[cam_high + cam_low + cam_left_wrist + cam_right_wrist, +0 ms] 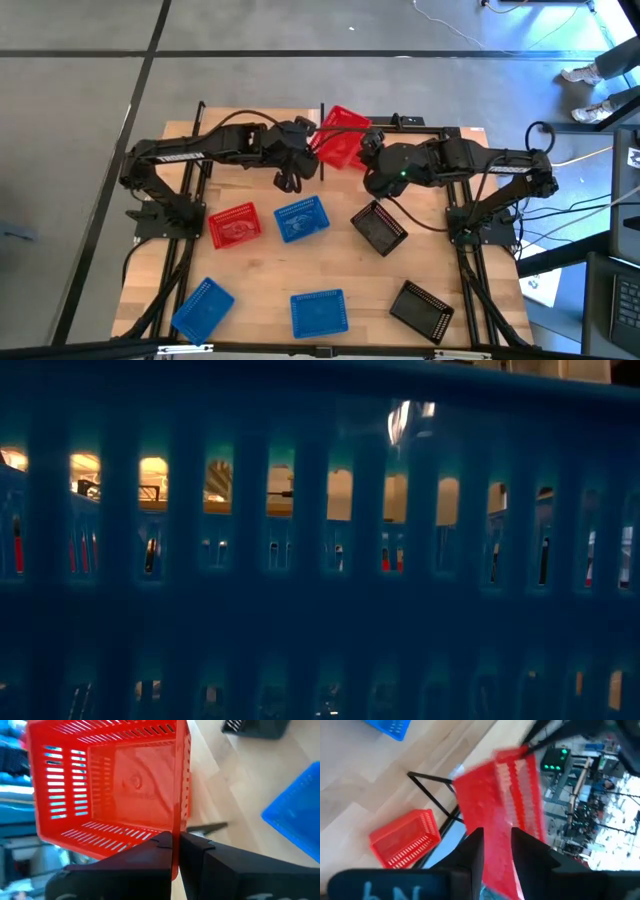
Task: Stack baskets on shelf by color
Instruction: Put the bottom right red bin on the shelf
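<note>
Two red baskets up at the counter's far edge, by the shelf [440,135] and its black posts. Left fingers [175,851] clamped on the rim of one red basket [112,785], mouth turned toward the wrist camera, floor away from it, a round moulded mark on the floor, unreadable. Right fingers [496,845] part open and empty, in front of that same red basket, tipped steeply on edge, long axis running away from the fingers. From above, the held basket and the other one at the far edge overlapping as one red mass [340,135] between left gripper [297,150] and right gripper [372,150]; cannot tell there which lies over which.

Third red basket [234,226] flat on the counter [260,290], well below the left fingers, mouth up, just beside a blue basket [301,219]. Two more blue ones nearer the front edge [203,309] and [319,312], the latter filling the low view [320,560] with its slotted wall. Black basket [379,229] below the right fingers, turned diagonal; another [420,311] near the front right corner. No readable writing on any basket.
</note>
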You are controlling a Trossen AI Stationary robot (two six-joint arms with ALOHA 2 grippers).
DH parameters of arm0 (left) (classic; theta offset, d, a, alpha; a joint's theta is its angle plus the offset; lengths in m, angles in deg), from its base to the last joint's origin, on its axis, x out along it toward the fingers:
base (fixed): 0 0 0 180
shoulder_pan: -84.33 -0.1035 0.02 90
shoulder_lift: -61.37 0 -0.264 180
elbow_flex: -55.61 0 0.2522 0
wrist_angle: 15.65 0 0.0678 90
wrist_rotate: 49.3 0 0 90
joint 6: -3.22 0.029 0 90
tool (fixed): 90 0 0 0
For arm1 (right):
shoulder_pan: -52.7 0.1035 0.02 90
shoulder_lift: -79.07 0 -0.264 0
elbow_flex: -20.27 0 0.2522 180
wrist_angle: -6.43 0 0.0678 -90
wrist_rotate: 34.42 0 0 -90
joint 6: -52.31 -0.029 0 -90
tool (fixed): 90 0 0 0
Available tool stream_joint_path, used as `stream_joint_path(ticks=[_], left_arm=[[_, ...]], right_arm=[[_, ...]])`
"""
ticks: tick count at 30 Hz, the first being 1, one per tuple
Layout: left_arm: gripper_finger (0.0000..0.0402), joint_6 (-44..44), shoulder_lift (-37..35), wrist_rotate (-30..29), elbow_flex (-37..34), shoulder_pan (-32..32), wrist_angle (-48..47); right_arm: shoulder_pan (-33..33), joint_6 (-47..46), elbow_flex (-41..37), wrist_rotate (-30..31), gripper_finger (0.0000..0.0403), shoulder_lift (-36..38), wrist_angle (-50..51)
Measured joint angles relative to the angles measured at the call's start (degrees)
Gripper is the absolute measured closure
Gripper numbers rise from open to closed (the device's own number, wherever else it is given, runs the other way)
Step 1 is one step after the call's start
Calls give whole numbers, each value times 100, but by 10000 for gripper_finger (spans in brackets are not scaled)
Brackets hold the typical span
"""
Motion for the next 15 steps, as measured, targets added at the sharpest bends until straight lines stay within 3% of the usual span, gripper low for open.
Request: stream_joint_path(ticks=[9, 15], left_arm=[[401, -717, -222, -383, -4, -27, -404], [401, -1729, -710, -409, -4, -333, -1401]], right_arm=[[9, -2, -2, 529, 303, 98, -64], [43, -9, -2, 564, 303, 100, -64]])
